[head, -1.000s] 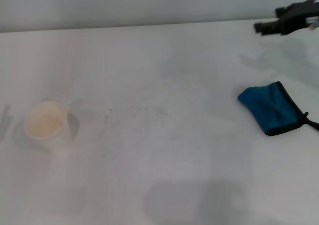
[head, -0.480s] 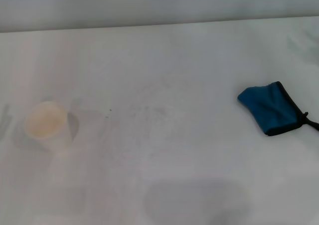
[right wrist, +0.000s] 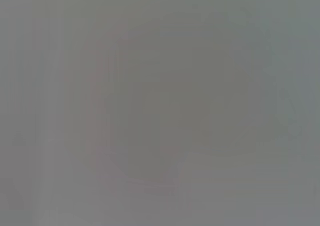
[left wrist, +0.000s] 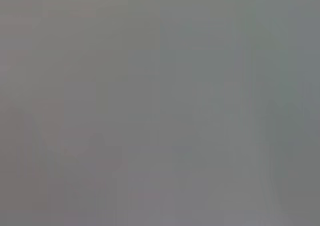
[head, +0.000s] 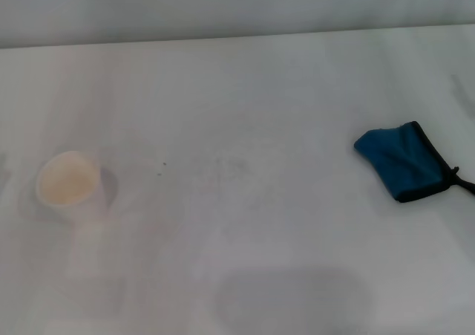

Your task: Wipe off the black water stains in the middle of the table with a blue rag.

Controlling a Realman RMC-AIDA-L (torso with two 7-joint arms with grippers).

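Head view shows my bench (head: 245, 90) stain-free, rag (head: 401, 160) lying loose at right, neither claw visible, so wiping looks finished.

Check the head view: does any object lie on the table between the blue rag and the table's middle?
Nothing visible does. The folded teal-blue rag lies at the right; the white tabletop between is bare. The pale paper cup stands far left.

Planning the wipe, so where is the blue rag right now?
In the head view the blue rag lies flat on the table at the robot's right, far from the paper cup at the left.
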